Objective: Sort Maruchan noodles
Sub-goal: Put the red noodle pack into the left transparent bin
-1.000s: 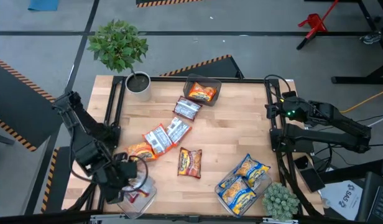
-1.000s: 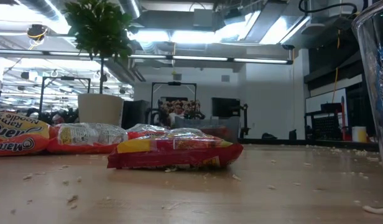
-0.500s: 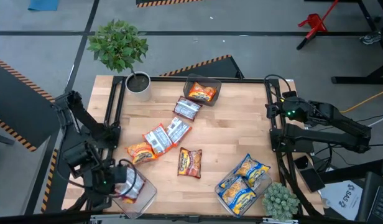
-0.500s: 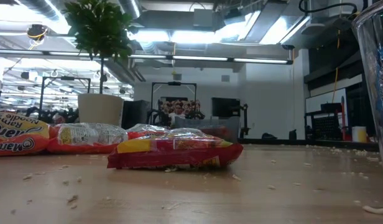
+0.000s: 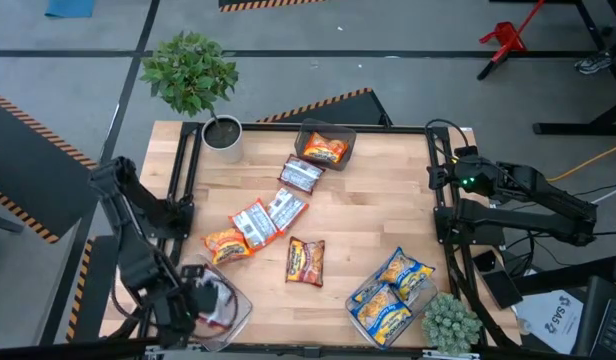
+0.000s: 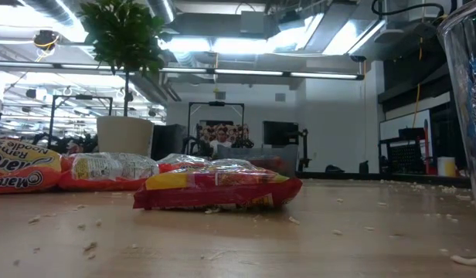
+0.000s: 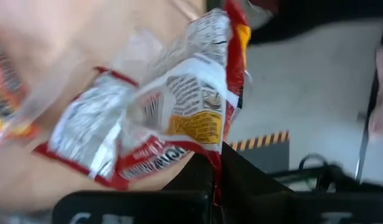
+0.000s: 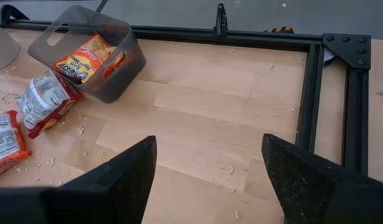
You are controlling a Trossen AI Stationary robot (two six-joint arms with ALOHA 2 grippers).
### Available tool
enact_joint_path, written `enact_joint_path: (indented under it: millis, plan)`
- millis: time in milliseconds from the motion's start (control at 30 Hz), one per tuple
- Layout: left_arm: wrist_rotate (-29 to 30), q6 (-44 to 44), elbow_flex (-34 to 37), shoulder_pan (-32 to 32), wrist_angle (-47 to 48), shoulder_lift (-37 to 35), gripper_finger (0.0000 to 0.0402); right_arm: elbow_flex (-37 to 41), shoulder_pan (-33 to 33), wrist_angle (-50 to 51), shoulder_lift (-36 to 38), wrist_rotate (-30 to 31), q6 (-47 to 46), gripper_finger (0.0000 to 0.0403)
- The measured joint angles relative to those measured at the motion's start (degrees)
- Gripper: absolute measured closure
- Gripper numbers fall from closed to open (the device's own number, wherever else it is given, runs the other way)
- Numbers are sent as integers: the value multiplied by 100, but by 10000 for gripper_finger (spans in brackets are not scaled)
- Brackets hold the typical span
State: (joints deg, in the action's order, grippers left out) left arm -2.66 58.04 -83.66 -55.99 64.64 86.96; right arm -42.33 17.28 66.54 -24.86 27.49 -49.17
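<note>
My left gripper (image 5: 195, 300) hangs over the clear near-left bin (image 5: 233, 318), shut on a silver-white-and-red noodle packet (image 7: 191, 106). A second such packet (image 7: 86, 134) lies in the bin beneath it. Mid-table lie an orange packet (image 5: 226, 242), three silver ones (image 5: 255, 225) (image 5: 286, 208) (image 5: 300, 175) and an orange-red one (image 5: 305, 261). The far bin (image 5: 340, 135) holds an orange packet (image 5: 325, 150). The near-right bin (image 5: 425, 292) holds blue-and-yellow packets (image 5: 393, 290). My right gripper (image 5: 435, 178) waits open at the table's right edge. My left gripper pinches the silver-white-and-red packet by one red-edged end (image 7: 215, 163) between its two fingers (image 7: 241, 180). The packet is lifted clear and stretches away from the fingertips over the bin. How far back it reaches between the fingers cannot be seen.
A potted plant (image 5: 224, 133) stands at the far-left corner and a small succulent (image 5: 451, 322) at the near-right corner. A black frame rail (image 8: 309, 93) borders the table. Bare wood (image 5: 388, 200) lies between the packets and the right arm. Crumbs dot the tabletop (image 6: 246, 239).
My left arm has shifted a little toward the table's near-left corner over the bin and its wrist has turned, keeping the packet in its shut fingers. The right arm and the packets on the table stay where they were.
</note>
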Motion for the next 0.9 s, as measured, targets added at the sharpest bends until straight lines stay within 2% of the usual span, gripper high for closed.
enact_joint_path:
  millis: [233,600,767,900]
  plan:
    - [-800,-1557,0,-3,-193,646,401,0,0,0,-2,1,0,123]
    - [-701,-2997,0,287,580,802,401,0,0,0,-2,17,0,123]
    - [-561,-3565,0,529,442,802,401,0,0,0,-2,2,1,123]
    - [-683,-4086,2,701,298,802,401,0,0,0,-2,22,0,123]
